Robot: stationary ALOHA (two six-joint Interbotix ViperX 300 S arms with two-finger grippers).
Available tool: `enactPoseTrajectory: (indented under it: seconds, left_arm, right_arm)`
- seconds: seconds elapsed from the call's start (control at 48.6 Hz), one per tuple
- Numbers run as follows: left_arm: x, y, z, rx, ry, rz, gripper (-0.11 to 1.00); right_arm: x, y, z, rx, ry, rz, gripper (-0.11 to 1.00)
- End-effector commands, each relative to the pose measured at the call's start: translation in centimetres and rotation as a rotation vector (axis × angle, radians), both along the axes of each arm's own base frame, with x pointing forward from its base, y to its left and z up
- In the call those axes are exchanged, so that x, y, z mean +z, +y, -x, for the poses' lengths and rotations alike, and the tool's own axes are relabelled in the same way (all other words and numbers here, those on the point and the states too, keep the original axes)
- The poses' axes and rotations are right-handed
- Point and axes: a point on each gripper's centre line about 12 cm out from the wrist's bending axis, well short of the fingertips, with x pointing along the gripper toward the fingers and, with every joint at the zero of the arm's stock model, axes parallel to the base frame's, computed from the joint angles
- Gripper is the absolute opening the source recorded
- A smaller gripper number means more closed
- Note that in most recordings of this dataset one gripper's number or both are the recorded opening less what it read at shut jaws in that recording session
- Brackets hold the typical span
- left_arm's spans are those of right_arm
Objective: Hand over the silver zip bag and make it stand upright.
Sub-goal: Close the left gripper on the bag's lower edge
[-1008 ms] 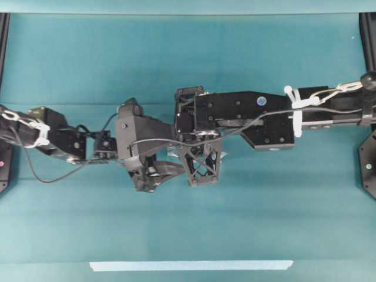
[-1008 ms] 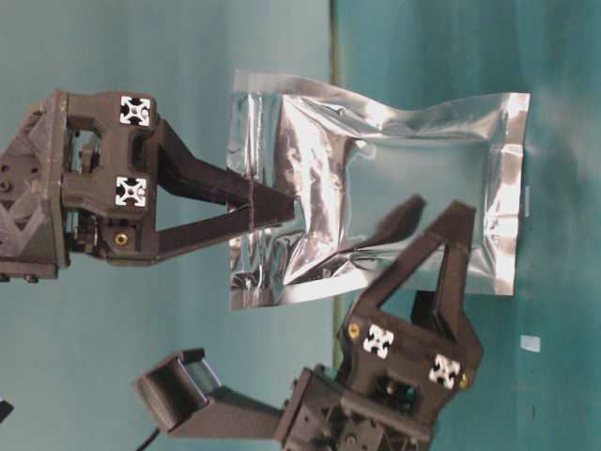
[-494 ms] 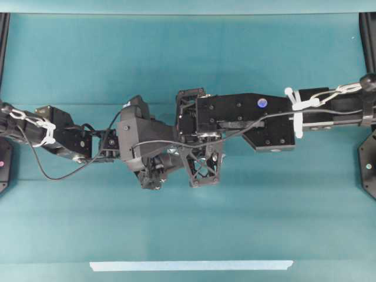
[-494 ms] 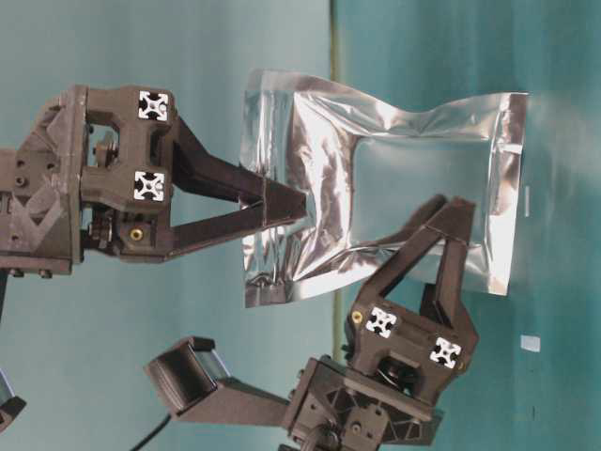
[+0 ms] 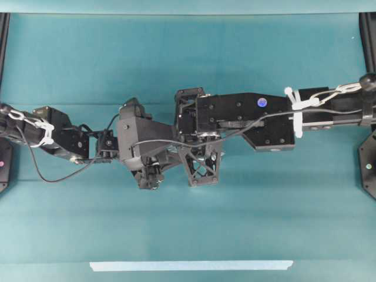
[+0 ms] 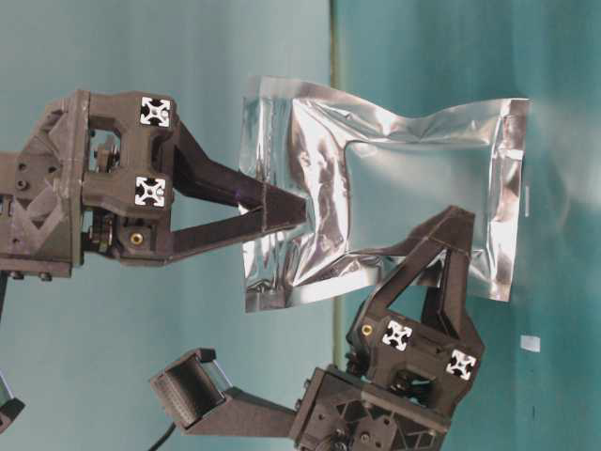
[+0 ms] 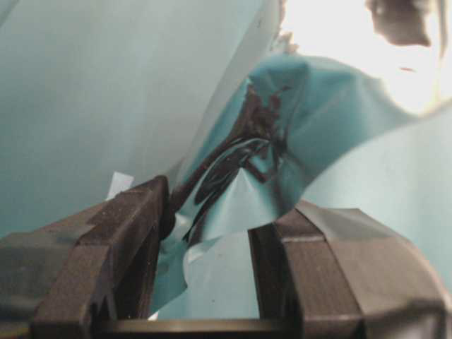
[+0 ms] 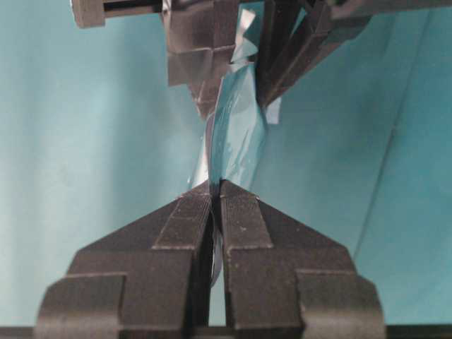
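The right gripper (image 6: pixel 291 211) is being kept pressed together on one sealed short edge of the silver zip bag (image 6: pixel 404 178), with the foil being squeezed flat between its two fingertips, as is being shown most plainly in the right wrist view. A little farther along the pouch, the left gripper (image 6: pixel 449 225) is being closed on a long edge, and crumpled foil is being pinched between its fingers (image 7: pixel 134 233), which are being held apart only by the foil's bulk. The bag is thus being gripped by both pincers at once and is being held in the air between them, clear of the teal table (image 5: pixel 188 59). Its flat sealed borders and mirror-like puffed centre are being displayed in the table-level view; what is inside the pouch cannot be told. In the overhead view the pouch is being hidden almost wholly beneath the two meeting arms. Well apart from the pincers, a long pale tape strip (image 5: pixel 191 265) is being shown lying on the table near its front edge, and a small white tape scrap (image 6: pixel 531 343) is being shown beyond the left gripper.
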Motion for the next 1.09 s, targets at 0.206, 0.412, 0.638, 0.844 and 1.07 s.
enactPoseTrajectory:
  seconds: [0.206,0.412,0.638,0.844,1.07]
  left_arm:
    - [0.3,-0.8,-0.6,-0.022,0.005,-0.006,0.37]
    - [0.2,-0.7,-0.6,-0.032,0.007,-0.037,0.37]
    - [0.0,-0.4,-0.6,-0.034,0.013,-0.069,0.35]
    - [-0.1,-0.3,-0.5,-0.034,0.025,-0.073,0.3]
    - [-0.4,-0.3,-0.3,-0.042,0.043,-0.093,0.29]
  right_arm:
    - [0.8,0.1,0.1,0.002,-0.022,0.002,0.04]
    - [0.8,0.2,0.1,0.012,-0.024,-0.001,0.04]
    - [0.6,0.1,0.5,0.006,-0.018,-0.003,0.26]
    - [0.6,0.2,1.0,0.0,-0.012,-0.004,0.83]
    - [0.9,0.1,1.1,-0.017,-0.023,-0.003,0.89]
